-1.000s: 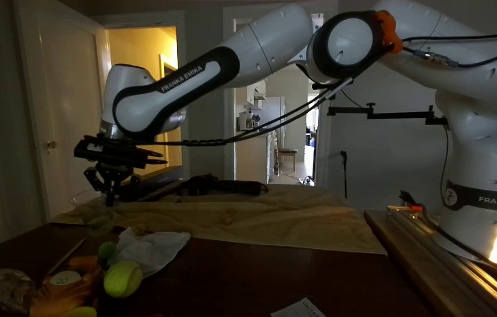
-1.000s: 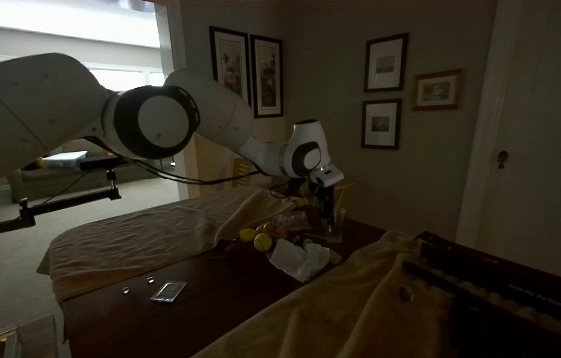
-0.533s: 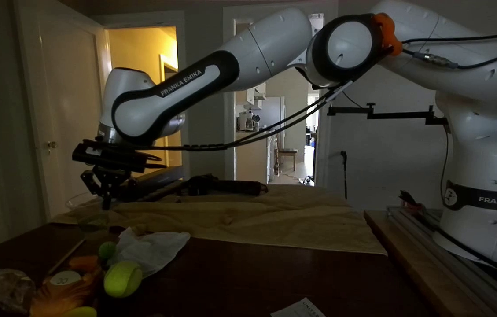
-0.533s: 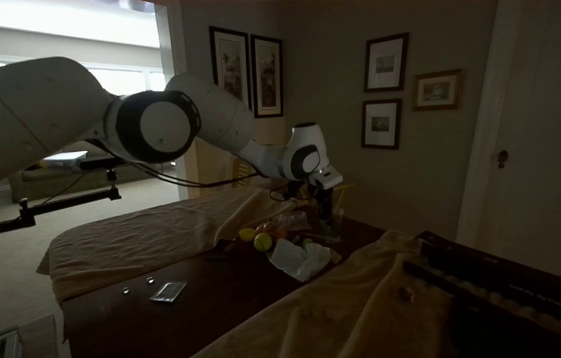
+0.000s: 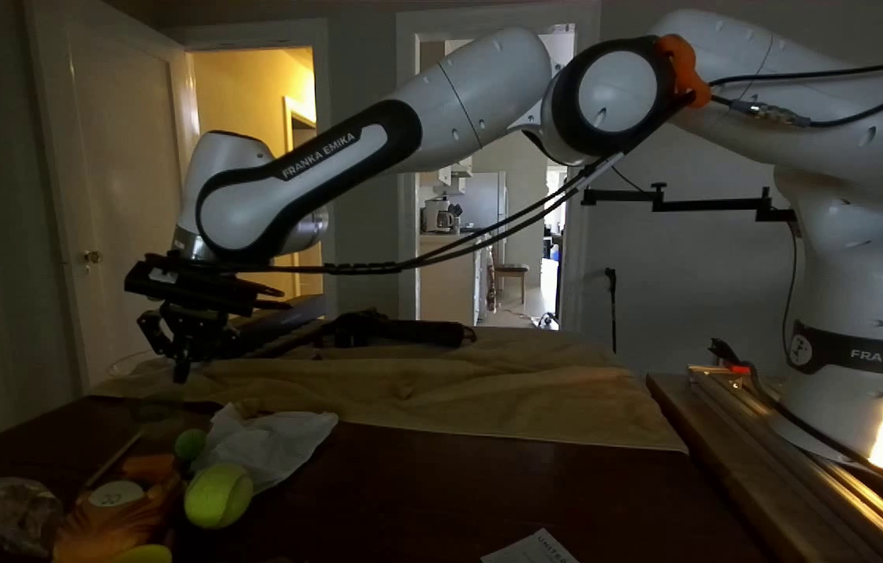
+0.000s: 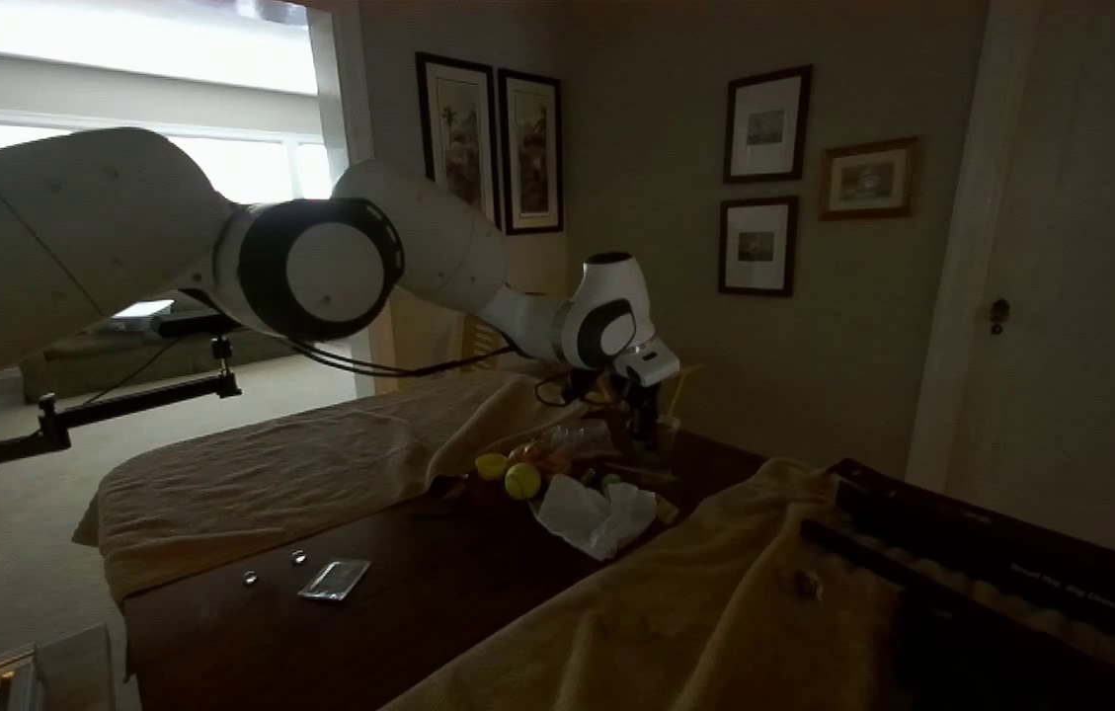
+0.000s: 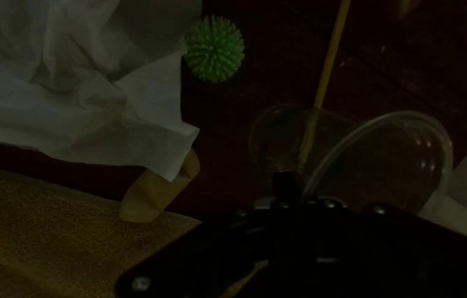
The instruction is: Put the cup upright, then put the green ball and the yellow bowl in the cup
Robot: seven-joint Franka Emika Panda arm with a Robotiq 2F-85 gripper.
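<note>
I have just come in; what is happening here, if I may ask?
A robot arm is handling a clear plastic cup: its claw is shut, seemingly on the cup's wall, and the mouth points upward. It is too dark to tell whether the cup touches the table. The spiky green ball lies outside the cup, beside a crumpled white sheet.

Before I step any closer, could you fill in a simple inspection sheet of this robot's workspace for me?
Surface: dark table, partly under tan towels
Cup: see-through, mouth upward, seems to lean
Green ball: spiky, beside a white sheet, outside the cup
Yellow item: near the tennis ball; whether it is the bowl, unclear
Clutter: orange item, thin stick, printed card
Fingers: closed, at the cup's side; whether they pinch it, unclear
Cables: hang under the arm; tangles: nothing seen
Surroundings: door, framed pictures
</note>
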